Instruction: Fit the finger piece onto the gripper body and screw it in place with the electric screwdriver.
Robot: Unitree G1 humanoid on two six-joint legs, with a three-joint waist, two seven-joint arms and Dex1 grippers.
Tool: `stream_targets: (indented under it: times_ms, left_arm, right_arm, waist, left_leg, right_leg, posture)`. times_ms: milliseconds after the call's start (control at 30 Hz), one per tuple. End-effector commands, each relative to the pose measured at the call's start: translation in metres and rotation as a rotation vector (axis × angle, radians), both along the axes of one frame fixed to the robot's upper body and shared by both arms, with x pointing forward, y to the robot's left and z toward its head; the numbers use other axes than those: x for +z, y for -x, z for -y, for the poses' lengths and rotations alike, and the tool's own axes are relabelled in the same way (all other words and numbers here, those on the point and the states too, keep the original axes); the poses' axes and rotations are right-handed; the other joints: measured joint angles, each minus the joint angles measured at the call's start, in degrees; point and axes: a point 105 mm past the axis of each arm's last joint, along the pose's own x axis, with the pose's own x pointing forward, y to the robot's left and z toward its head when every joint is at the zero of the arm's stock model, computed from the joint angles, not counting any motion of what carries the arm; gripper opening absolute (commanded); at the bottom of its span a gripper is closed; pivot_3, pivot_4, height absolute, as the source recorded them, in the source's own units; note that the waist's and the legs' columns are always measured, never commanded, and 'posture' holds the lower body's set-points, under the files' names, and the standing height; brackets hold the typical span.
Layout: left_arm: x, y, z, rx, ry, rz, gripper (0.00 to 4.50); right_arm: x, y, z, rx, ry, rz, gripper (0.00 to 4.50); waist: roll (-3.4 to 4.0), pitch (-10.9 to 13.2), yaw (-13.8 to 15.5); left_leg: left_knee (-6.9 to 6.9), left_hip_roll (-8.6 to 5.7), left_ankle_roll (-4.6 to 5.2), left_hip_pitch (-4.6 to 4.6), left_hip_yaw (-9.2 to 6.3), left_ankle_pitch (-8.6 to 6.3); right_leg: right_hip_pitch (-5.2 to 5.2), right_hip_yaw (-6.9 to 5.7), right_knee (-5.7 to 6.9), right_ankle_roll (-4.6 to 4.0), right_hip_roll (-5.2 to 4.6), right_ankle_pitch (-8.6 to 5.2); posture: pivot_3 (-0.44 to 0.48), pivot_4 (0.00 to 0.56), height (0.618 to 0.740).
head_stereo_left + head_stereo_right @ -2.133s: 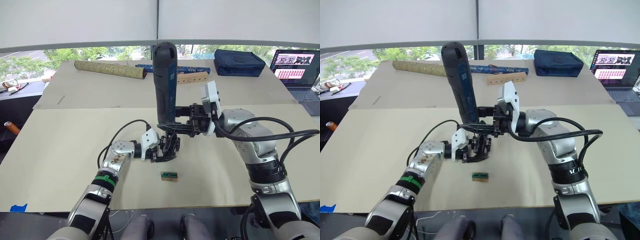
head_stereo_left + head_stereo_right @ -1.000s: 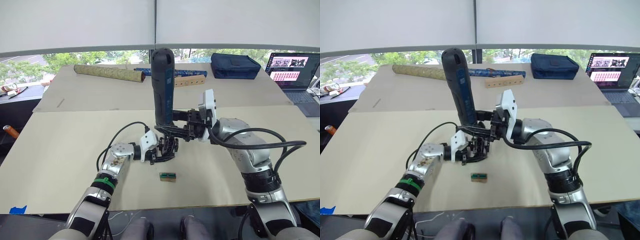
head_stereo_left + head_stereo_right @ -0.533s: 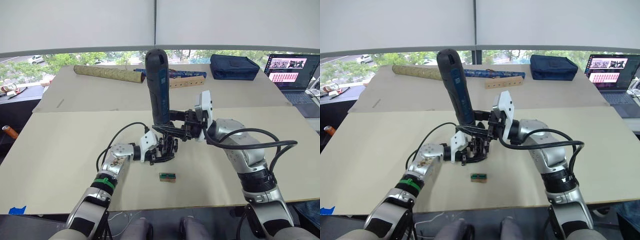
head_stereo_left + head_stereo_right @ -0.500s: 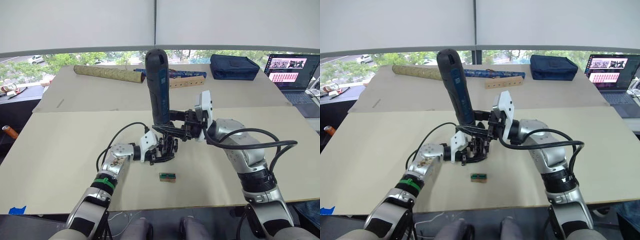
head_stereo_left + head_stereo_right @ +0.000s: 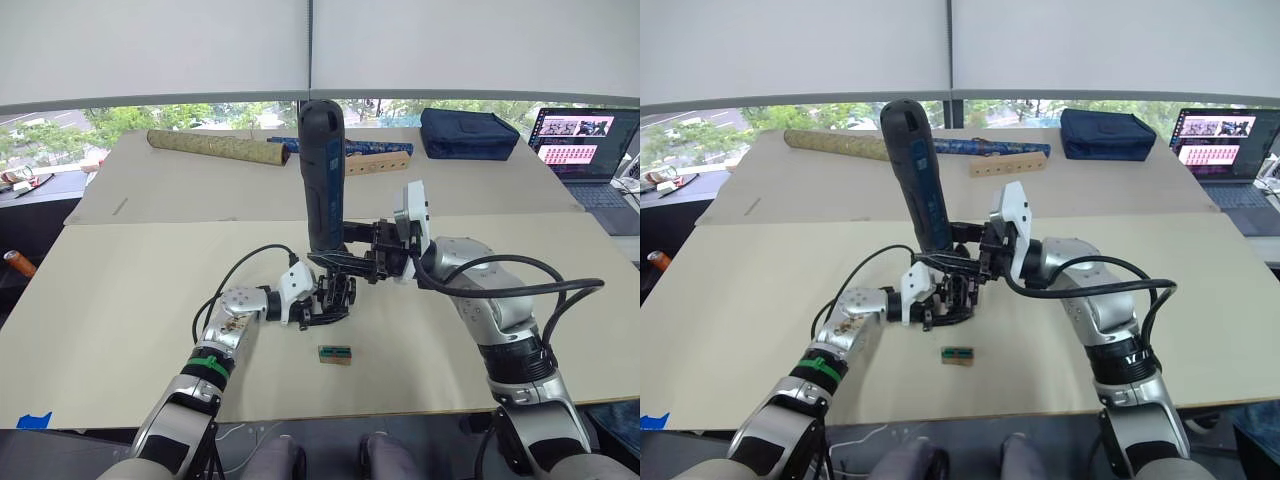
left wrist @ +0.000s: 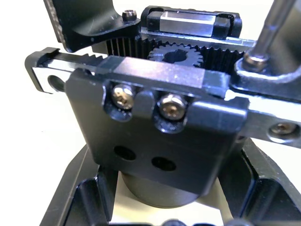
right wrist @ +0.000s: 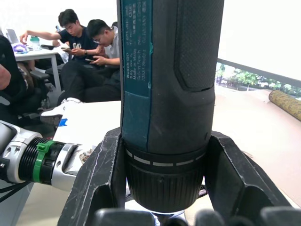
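- Black plastic and steel make up the gripper body (image 5: 332,296), a small blocky mechanism standing on the tan counter (image 5: 120,300), held between the fingers of the left gripper (image 5: 318,300), which close on its round base from the left.
- Seen from the left wrist, the body's front face carries two silver screw heads and two empty holes below them, with a toothed rack and a small gear across the top; black finger (image 6: 77,197) surfaces flank the base on both sides.
- Just in front of those fingers, apart from them, lies a small tan-and-green block (image 5: 338,353).
- I cannot pick out the finger piece as a separate part; it may be the black plate at the upper edge of the mechanism, but that is a guess.
- Directly above the held body stands the electric screwdriver (image 5: 324,170), long axis near upright, rounded end up, thin metal bit pointing down onto the top of the mechanism.
- To the right, the right gripper (image 5: 345,258) clamps the screwdriver's lower collar, one finger (image 7: 101,179) on each side.
- The right arm reaches in from the right with its forearm roughly level; the left forearm lies low along the counter.
- My judgement: the next move depends on the bit staying in line with a screw straight below the right fingers.
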Motion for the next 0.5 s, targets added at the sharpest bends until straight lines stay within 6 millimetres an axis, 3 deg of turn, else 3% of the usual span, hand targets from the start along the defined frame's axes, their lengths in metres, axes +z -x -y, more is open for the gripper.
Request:
stream_targets:
  times_ms: [33, 267, 500]
  left_arm:
    - [-0.003, 0.001, -0.005, 0.007, -0.009, -0.019, 2.36]
    - [-0.009, 0.0, -0.008, 0.029, -0.043, -0.031, 2.36]
    - [-0.015, -0.002, -0.012, 0.057, -0.074, -0.047, 2.36]
  right_arm:
    - [0.019, 0.005, 0.001, 0.036, -0.022, 0.042, 1.9]
    - [0.055, 0.014, 0.003, 0.104, -0.096, 0.13, 1.9]
    - [0.067, 0.021, 0.01, 0.161, -0.126, 0.155, 1.9]
  waist:
    - [0.0, 0.0, -0.02]
    - [0.0, 0.01, -0.01]
    - [-0.01, 0.01, 0.02]
  left_leg:
    - [0.0, 0.0, -0.01, -0.08, 0.0, 0.01]
    - [0.06, -0.04, -0.45, -0.64, 0.02, 0.28]
    - [0.07, -0.03, -0.39, -0.69, 0.01, 0.25]
  right_leg:
    - [-0.08, 0.0, 0.02, 0.0, 0.0, 0.0]
    - [-0.65, 0.01, 0.1, 0.0, -0.04, 0.0]
    - [-0.67, 0.0, 0.1, 0.0, -0.06, 0.01]
  posture:
    - [0.0, 0.15, 0.74]
    - [0.0, 0.15, 0.74]
    - [0.0, 0.15, 0.74]
